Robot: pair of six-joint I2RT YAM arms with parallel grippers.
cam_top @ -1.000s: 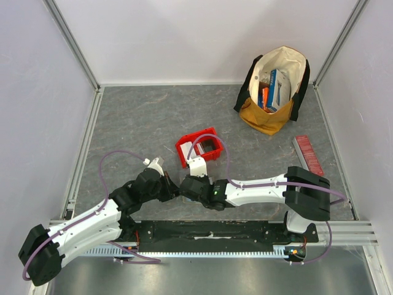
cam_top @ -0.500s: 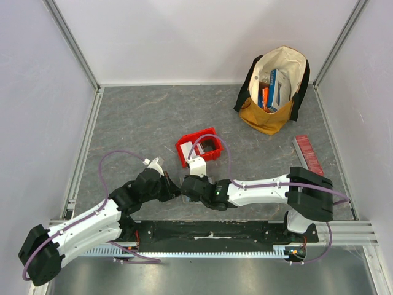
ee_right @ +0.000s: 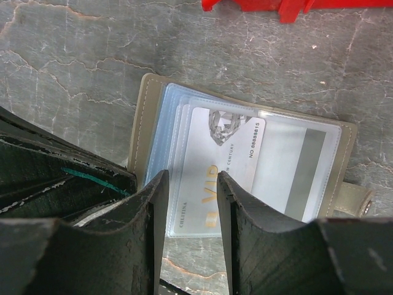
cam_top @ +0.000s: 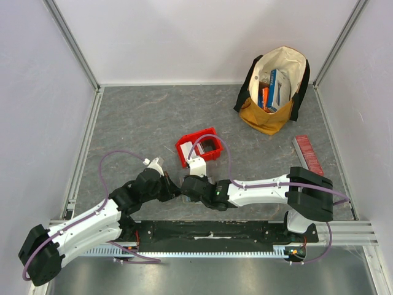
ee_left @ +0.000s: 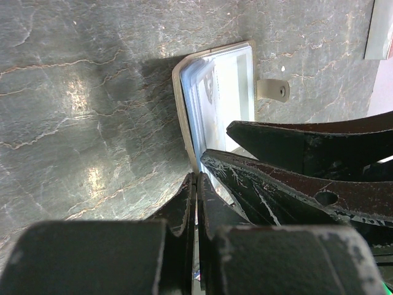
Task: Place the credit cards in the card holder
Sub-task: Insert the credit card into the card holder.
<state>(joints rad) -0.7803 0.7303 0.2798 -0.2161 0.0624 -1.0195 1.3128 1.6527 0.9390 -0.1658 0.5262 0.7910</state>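
Note:
The card holder [ee_right: 142, 123] lies open on the table, grey-olive with clear sleeves. A white credit card [ee_right: 224, 157] marked VIP lies in its sleeves, its near end sticking out past the holder's edge. My right gripper [ee_right: 191, 184] stands open just above that card, one finger on each side of the gold lettering, gripping nothing. My left gripper [ee_left: 196, 181] is shut on the near edge of the card holder [ee_left: 179, 104]. From above, both grippers, left [cam_top: 175, 189] and right [cam_top: 184, 186], meet tip to tip and hide the holder.
A red bin [cam_top: 199, 147] with something white inside stands just beyond the grippers. A tan and white bag [cam_top: 273, 89] of colourful boxes sits at the back right. A long red ribbed box [cam_top: 308, 155] lies at the right edge.
My right gripper's wrist has edged slightly to the right over the holder. The left arm has not moved.

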